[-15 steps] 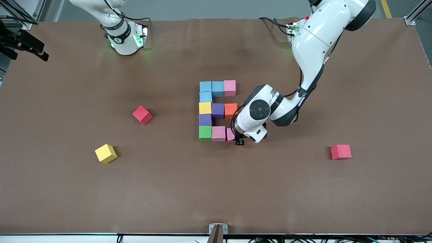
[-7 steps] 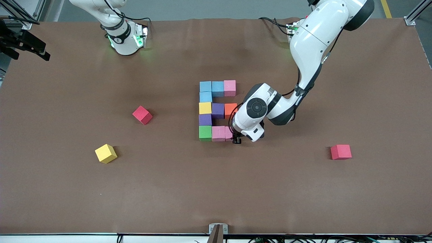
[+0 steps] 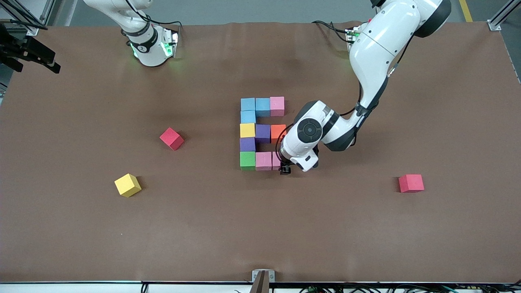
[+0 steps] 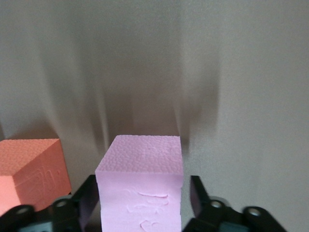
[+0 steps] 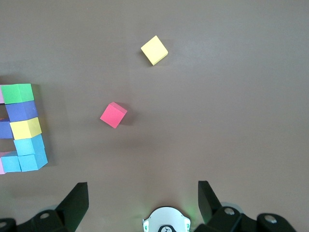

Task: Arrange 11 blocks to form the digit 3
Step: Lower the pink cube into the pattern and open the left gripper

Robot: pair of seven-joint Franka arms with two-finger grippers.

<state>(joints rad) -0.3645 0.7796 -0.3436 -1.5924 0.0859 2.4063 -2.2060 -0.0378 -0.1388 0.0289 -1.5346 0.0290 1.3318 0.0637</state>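
The blocks lie mid-table in three joined rows: light blue (image 3: 247, 104), light blue (image 3: 262, 107), pink (image 3: 277, 106); light blue (image 3: 248, 117); yellow (image 3: 247, 130), purple (image 3: 262, 133), orange (image 3: 278, 132); purple (image 3: 247, 144); green (image 3: 247, 160), pink (image 3: 263, 160). Another pink block (image 4: 140, 193) rests on the table beside that pink one, half hidden under my left gripper (image 3: 281, 164). The left gripper (image 4: 142, 195) straddles it, open, with a slim gap showing at one finger (image 4: 198, 193). My right gripper (image 5: 141, 186) waits high above its base, open and empty.
A loose yellow cube (image 3: 128, 185) and a red cube (image 3: 171, 138) lie toward the right arm's end. Another red cube (image 3: 411, 183) lies toward the left arm's end. The orange block (image 4: 29, 169) sits close beside the left gripper.
My left gripper slid the pink block against its pink neighbour, then its fingers came apart off the block. The right arm has not moved.
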